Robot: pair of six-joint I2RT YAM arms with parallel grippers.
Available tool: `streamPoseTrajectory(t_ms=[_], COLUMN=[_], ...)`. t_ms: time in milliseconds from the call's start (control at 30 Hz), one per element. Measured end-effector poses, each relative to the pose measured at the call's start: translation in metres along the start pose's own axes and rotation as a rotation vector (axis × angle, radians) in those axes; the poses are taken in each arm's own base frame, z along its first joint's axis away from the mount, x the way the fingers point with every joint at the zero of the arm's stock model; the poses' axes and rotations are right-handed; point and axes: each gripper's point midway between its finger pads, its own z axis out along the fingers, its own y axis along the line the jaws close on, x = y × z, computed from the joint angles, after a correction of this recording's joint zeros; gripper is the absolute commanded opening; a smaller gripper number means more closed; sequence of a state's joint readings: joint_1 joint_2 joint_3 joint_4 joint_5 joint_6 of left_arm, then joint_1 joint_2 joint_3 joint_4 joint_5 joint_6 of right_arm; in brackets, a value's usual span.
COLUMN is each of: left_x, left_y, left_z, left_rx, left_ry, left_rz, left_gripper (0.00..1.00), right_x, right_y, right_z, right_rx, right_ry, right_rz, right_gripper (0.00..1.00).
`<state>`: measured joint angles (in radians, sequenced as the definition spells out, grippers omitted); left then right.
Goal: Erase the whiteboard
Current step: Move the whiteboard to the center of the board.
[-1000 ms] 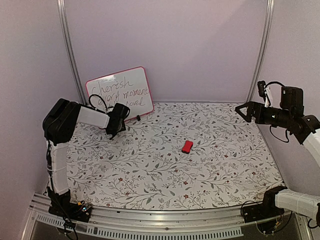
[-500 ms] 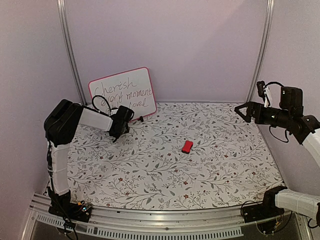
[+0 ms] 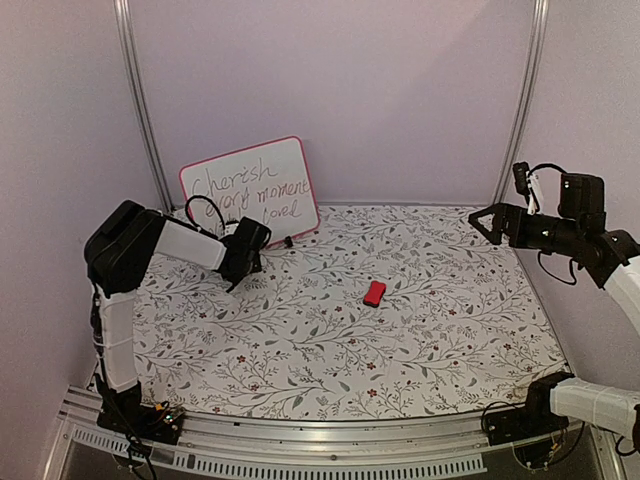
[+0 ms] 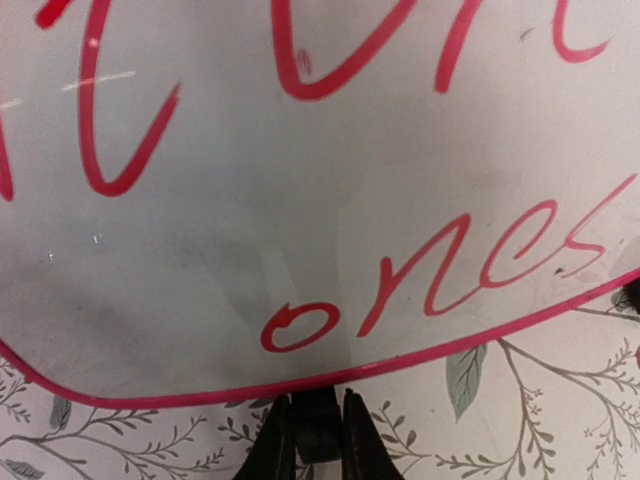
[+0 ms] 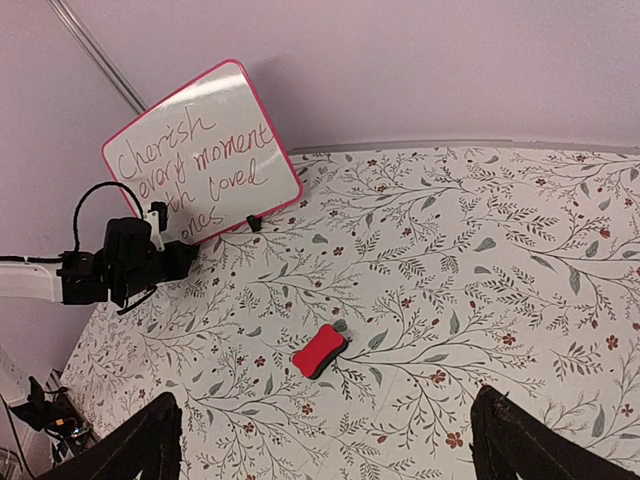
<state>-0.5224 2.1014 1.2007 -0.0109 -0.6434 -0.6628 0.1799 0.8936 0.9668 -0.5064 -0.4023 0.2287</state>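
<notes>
The whiteboard (image 3: 250, 190) leans tilted at the back left of the table, pink-framed, with handwritten red words on it. My left gripper (image 3: 259, 232) is at its lower edge. In the left wrist view the board (image 4: 300, 200) fills the frame, and my left gripper (image 4: 316, 425) is shut on a small black foot under the pink frame. My right gripper (image 3: 484, 222) hangs open, high at the right, nothing between its fingers. Its view takes in the whiteboard (image 5: 200, 150), my left gripper (image 5: 185, 258) and my right gripper (image 5: 325, 400).
A small red eraser block (image 3: 374, 293) lies on the floral table cover (image 3: 330, 350) near the middle, also seen as the eraser (image 5: 320, 350). Metal posts (image 3: 135, 100) stand at both back corners against lilac walls. The board's other black foot (image 3: 288, 240) sticks out at its right.
The whiteboard has shifted a little to the right together with my left gripper, which stays shut on its foot. The right arm has not moved.
</notes>
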Motion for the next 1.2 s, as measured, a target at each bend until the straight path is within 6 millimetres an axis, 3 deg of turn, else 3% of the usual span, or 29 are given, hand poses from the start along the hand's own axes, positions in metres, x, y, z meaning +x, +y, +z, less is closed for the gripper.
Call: streamPoseTrajectory(t_ms=[467, 1200], left_x=[0.015, 0.050], left_y=[-0.015, -0.055], left_z=[-0.015, -0.062], left_rx=[0.047, 0.137], left_ry=[-0.009, 0.023], left_rz=[0.022, 0.068], left_gripper=[0.00, 0.00], right_x=[0.005, 0.015], right_y=[-0.004, -0.016], right_z=[0.006, 0.015], right_rx=[0.003, 0.042], right_ry=[0.015, 0.046], right_rz=[0.015, 0.041], right_gripper=[0.99, 0.99])
